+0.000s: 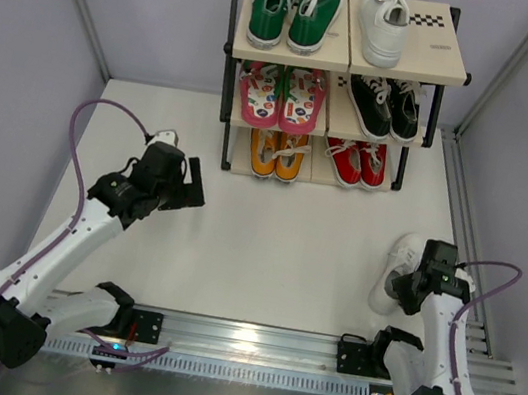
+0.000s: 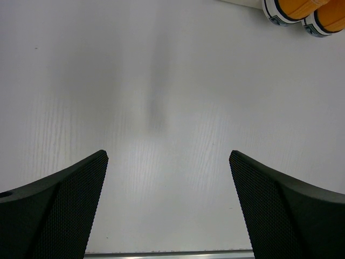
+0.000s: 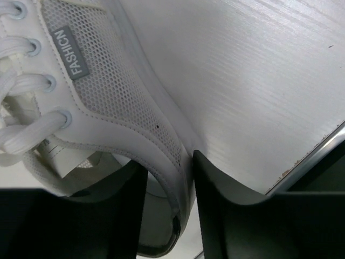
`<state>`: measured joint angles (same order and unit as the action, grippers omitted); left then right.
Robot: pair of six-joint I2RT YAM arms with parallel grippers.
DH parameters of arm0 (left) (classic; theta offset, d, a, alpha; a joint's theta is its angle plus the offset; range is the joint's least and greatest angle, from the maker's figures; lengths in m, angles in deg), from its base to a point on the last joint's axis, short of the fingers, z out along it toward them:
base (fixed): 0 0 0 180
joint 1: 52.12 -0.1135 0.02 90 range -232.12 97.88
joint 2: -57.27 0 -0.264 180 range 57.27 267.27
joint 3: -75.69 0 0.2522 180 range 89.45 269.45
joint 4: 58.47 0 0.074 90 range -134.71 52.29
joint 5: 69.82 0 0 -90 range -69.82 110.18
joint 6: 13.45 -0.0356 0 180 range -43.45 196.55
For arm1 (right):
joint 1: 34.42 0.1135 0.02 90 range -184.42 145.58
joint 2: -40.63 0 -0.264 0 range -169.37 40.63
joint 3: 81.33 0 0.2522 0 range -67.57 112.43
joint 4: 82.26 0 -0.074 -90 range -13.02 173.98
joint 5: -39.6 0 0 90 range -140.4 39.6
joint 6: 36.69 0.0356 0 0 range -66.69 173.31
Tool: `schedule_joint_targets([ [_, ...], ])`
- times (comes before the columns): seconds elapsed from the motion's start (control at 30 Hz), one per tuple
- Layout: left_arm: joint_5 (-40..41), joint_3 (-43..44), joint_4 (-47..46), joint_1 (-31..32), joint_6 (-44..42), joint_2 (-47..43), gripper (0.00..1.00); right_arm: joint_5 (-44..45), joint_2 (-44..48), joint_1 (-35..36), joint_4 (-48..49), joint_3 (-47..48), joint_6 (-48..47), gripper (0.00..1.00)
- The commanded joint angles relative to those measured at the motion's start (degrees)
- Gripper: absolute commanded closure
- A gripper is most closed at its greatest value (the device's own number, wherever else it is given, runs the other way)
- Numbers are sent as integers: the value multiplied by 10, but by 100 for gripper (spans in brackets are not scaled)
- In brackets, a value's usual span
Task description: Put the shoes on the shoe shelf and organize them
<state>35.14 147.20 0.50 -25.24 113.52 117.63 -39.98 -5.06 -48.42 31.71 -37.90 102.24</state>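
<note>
The overhead camera sits high above the near edge of the table (image 1: 287, 242), looking down and forward to the shoe shelf (image 1: 440, 57) at the far side. The left wrist camera faces the tabletop closely, sharing with the overhead the heels of the orange sneakers (image 2: 294, 8). The right wrist camera, closer still, shares the white sneaker (image 3: 108, 97).

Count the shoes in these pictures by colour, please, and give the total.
Green canvas sneakers: 2
Plain white sneakers: 2
Pink dotted flip-flops: 2
Black sneakers: 2
Orange canvas sneakers: 2
Red sneakers: 2
Total: 12
</note>
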Motion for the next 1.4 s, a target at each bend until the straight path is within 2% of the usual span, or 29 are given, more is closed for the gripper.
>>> schedule_joint_targets([
  [0.0, 9, -3, -24, -1, -9, 5, 2, 1, -31, -2, 49, -10, -5, 60],
  [0.1, 12, 0, -24, -1, -10, 8, 2, -7, -44, -2, 56, -3, -23, 76],
  [0.13, 13, 1, -24, -1, -12, 8, 2, -9, -43, -2, 56, 1, -28, 92],
  [0.17, 15, 2, -24, -1, -12, 9, 2, -13, -41, -2, 53, 12, -32, 97],
  [0.43, 14, 10, -21, -1, -21, 16, 1, -36, 66, -2, 29, 122, -82, 97],
  [0.63, 11, 18, -19, -1, -29, 21, 1, -5, 63, -2, 9, 291, -176, 97],
  [0.73, 10, 24, -18, -1, -33, 23, 1, -20, 31, -2, 33, 400, -245, 97],
  [0.77, 10, 27, -17, -1, -34, 24, 1, -28, 3, -2, 43, 463, -265, 97],
  [0.83, 9, 30, -17, -1, -34, 26, 1, -81, -33, -2, 49, 532, -305, 97],
  [0.87, 6, 31, -18, -1, -33, 27, 1, -95, -55, -3, 45, 606, -333, 97],
  [0.9, 5, 32, -19, -1, -33, 27, 1, -144, -100, -2, 42, 643, -345, 97],
  [1.03, -2, 38, -23, -1, -28, 34, 2, -211, -218, -2, 23, 812, -392, 97],
  [1.07, -2, 40, -22, -1, -25, 36, 2, -224, -244, -2, 12, 881, -400, 97],
  [1.17, 0, 44, -23, -1, -19, 43, 1, -259, -331, -2, 9, 990, -399, 97],
  [1.23, 0, 46, -24, -1, -18, 49, 1, -282, -368, -2, 32, 1014, -397, 97],
  [1.37, 9, 53, -23, -1, -17, 56, 1, -321, -397, -2, 154, 1016, -356, 97],
])
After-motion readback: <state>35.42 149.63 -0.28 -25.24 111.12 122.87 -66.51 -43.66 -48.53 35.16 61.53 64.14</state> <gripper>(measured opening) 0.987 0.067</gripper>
